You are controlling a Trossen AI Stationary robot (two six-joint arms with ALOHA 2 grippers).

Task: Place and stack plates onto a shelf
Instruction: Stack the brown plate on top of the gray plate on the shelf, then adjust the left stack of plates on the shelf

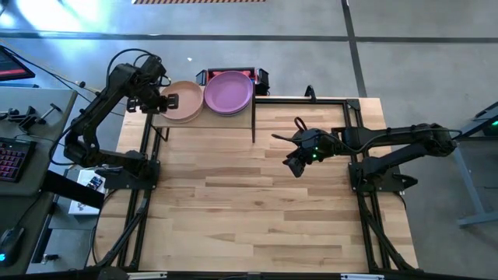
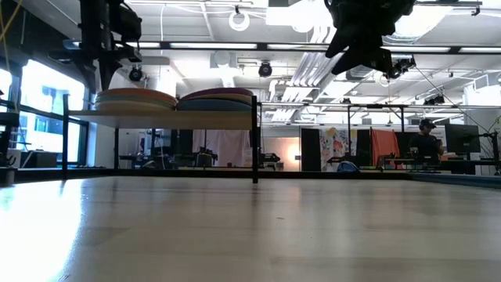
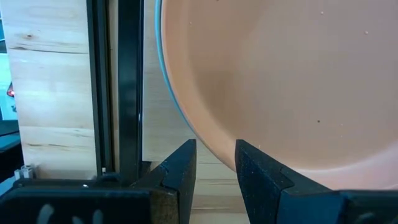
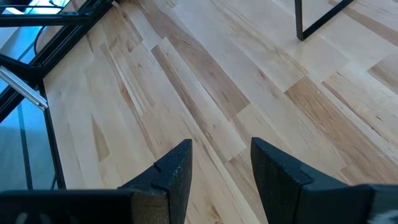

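Two dark arms are reaching over the planked wooden tabletop [image 1: 257, 194], which is taking up most of the high view. At its far edge the shelf [image 1: 204, 118], a light-wood board on thin black supports, is carrying two stacks of plates side by side.

The right arm is stretching in from its base at the table's right edge, forearm roughly level and wrist bent down, so that the right pincer [image 1: 294, 165] is hanging well above bare wood, well apart from the shelf and nearer the table's middle. In the right wrist view its two dark fingers [image 4: 174, 171] are standing apart with only planks between them, holding nothing.

The left arm is rising from its base at the left edge, elbow folded, and reaching toward the shelf's left end. The left pincer [image 1: 169, 101] is sitting at the rim of the peach plate [image 1: 184, 101], the top one of the left stack. In the left wrist view the fingers [image 3: 180, 171] are parted by a narrow gap, just beside that plate's edge [image 3: 280, 81]; a thin blue rim is showing beneath it. Nothing is sitting between the fingertips.

Beyond that pincer, the purple plate [image 1: 229, 91] is topping the right stack.
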